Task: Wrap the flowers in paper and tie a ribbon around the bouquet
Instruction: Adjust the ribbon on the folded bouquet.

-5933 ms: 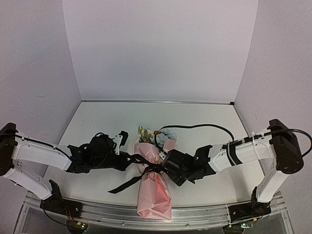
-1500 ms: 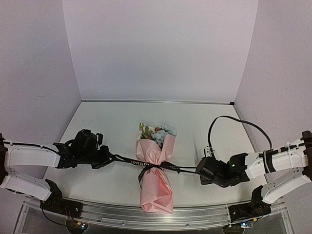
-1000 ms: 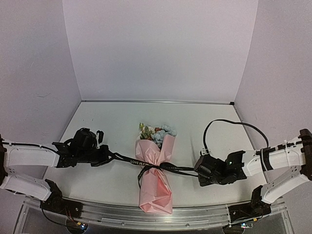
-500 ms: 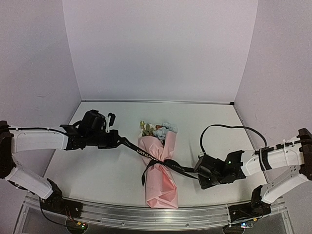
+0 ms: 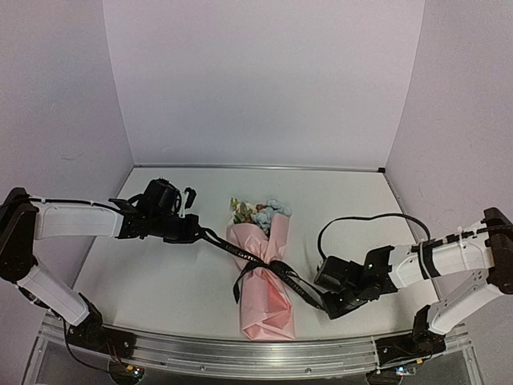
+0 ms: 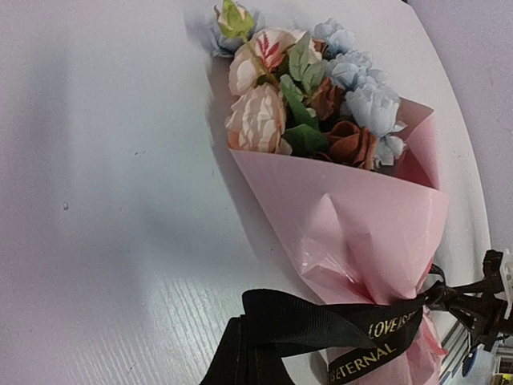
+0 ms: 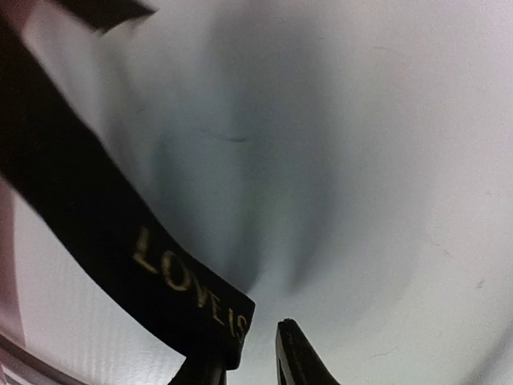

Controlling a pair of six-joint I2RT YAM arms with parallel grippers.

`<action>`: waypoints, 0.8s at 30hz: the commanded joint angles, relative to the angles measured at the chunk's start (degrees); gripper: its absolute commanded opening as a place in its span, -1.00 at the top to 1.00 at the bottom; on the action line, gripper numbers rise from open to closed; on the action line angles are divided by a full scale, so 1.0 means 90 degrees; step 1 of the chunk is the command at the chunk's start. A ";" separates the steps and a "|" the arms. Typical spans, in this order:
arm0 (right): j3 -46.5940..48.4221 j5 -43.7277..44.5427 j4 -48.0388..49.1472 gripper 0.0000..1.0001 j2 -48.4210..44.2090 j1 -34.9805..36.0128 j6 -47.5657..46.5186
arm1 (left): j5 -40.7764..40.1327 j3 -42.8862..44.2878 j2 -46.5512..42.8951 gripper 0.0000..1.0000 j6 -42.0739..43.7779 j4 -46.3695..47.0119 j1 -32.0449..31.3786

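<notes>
— What is on your screens, from the big things down?

— I see the white table [image 5: 152, 281] inside lilac walls [image 5: 264, 80], with a metal rail [image 5: 200, 353] along the near edge. My two arms reach in low from both sides. Between them, near the middle of the table, lies the bouquet [image 5: 264, 277], with its flower end toward the back wall. The paper [image 5: 271, 309] is closed in a cone around the flowers [image 5: 258, 213], and only the heads come out at the top.

— And the ribbon?

— The ribbon [image 5: 250, 253] goes slanted across the waist of the cone, from the left gripper [image 5: 195, 234] down to the right gripper [image 5: 327, 303]. One loose tail hangs beside the cone on its left side.

— Anything in the way?

— A black cable [image 5: 361, 218] makes a loop behind the right arm, apart from the bouquet. The ribbon itself runs between my two grippers.

— The hands?

— The left one is closed fully, and the ribbon comes out of it. The right one has its jaws a little apart. In its wrist view I see bare table between the fingertips [image 7: 295, 353]. The ribbon end lies against the other finger, not clamped as far as I can see.
</notes>
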 commanded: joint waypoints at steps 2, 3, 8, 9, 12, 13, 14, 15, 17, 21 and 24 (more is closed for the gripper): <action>0.0527 -0.0596 0.0109 0.14 0.0046 0.0152 -0.0658 | -0.0055 -0.0124 0.0060 1.00 0.0128 0.0091 0.0201; 0.0566 -0.0632 0.0109 0.01 -0.0055 0.0136 -0.0855 | -0.0029 -0.0111 0.0086 1.00 0.0140 0.0093 0.0217; 0.0674 -0.1187 0.0119 -0.31 -0.0689 -0.0160 -0.1783 | 0.0081 -0.0068 0.0199 1.00 0.0177 0.0109 0.0247; 0.0667 -0.1202 0.0134 -0.36 -0.0801 -0.0247 -0.1936 | 0.0106 -0.0071 0.0217 1.00 0.0177 0.0119 0.0248; 0.0576 -0.1310 0.0438 -0.44 -0.0937 -0.0655 -0.2202 | 0.0170 -0.0081 0.0233 1.00 0.0170 0.0170 0.0247; 0.0544 -0.1389 0.0623 -0.45 -0.0936 -0.0838 -0.2238 | 0.0191 -0.0072 0.0245 1.00 0.0173 0.0179 0.0248; 0.0546 -0.1377 0.0799 -0.46 -0.0870 -0.0954 -0.2375 | 0.0211 -0.0057 0.0256 1.00 0.0174 0.0176 0.0249; 0.0561 -0.1345 0.0943 -0.47 -0.0788 -0.1036 -0.2560 | 0.0227 -0.0046 0.0264 1.00 0.0172 0.0175 0.0251; 0.0525 -0.1167 0.1493 -0.47 -0.0498 -0.1150 -0.3110 | 0.0264 -0.0031 0.0279 1.00 0.0165 0.0183 0.0250; -0.0019 -0.0837 0.3732 -0.49 0.0170 -0.1402 -0.3840 | 0.0334 0.0008 0.0302 1.00 0.0167 0.0161 0.0249; 0.0104 -0.1204 0.3995 -0.47 0.0520 -0.1603 -0.3980 | 0.0357 0.0006 0.0277 1.00 0.0175 0.0128 0.0248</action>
